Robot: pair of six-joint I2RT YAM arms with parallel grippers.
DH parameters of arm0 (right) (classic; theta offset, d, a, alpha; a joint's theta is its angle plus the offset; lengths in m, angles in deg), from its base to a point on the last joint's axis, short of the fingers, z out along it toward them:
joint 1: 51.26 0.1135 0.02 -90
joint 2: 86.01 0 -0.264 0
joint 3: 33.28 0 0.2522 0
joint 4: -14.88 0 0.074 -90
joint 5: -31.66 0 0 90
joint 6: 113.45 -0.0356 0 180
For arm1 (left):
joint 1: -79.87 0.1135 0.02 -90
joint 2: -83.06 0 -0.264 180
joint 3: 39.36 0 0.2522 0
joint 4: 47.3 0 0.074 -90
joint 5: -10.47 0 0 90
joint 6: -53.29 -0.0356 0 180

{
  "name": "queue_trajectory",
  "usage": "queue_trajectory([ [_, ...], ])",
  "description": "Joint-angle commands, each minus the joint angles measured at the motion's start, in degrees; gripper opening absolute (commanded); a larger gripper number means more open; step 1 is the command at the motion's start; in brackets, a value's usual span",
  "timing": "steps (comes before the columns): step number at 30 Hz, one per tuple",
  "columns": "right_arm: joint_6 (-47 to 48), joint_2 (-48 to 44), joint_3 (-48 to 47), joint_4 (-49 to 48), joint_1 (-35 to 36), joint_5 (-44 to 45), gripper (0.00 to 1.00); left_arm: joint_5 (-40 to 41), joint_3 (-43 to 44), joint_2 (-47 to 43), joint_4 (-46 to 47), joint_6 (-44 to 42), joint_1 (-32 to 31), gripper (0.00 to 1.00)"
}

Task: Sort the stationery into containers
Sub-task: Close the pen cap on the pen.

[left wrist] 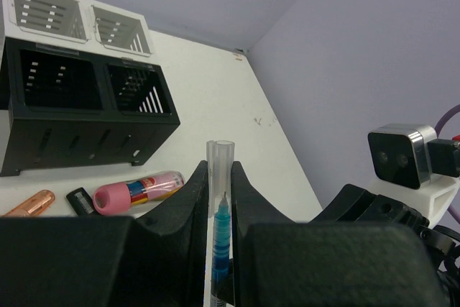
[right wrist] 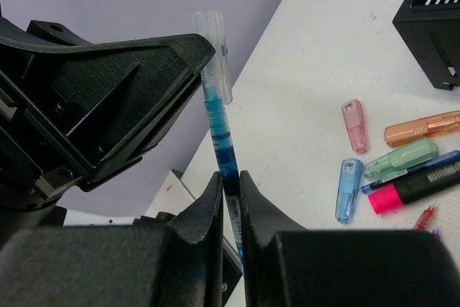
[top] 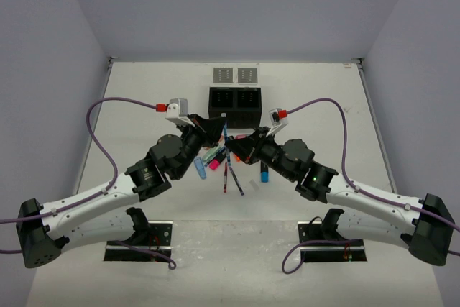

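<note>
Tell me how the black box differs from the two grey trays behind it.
The black box is dark and one piece with two compartments; the grey trays are pale and two compartments of one white piece. From above, the black box covers more area than both grey trays together. The grey trays stand beyond the black box, farther up the top view. Both have square openings with patterned bottoms.

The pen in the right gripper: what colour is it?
The pen is blue with a clear cap; right wrist view shows it best.
</note>
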State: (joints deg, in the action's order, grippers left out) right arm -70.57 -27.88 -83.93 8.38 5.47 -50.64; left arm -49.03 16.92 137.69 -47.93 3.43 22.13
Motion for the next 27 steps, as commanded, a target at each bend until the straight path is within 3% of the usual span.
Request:
queue_trajectory([
  [1,3.53,0.22,-0.51,-7.09,-1.19,6.46,0.00,-2.22,-1.28,-1.52,-0.03,-2.26,-0.71,0.06],
  [13,5.58,1.29,-1.17,-7.02,-1.27,6.42,0.00,-1.55,-1.18,-2.54,-0.26,-3.72,-0.71,0.27],
  [22,7.45,1.15,-1.60,-6.46,-1.22,6.72,0.00,-1.59,-1.47,-3.21,-0.34,-4.24,-0.71,0.28],
  [27,13.46,0.72,-1.35,-7.90,-1.23,4.67,0.00,-3.06,-0.86,-3.90,-0.26,-7.11,-0.71,0.50],
])
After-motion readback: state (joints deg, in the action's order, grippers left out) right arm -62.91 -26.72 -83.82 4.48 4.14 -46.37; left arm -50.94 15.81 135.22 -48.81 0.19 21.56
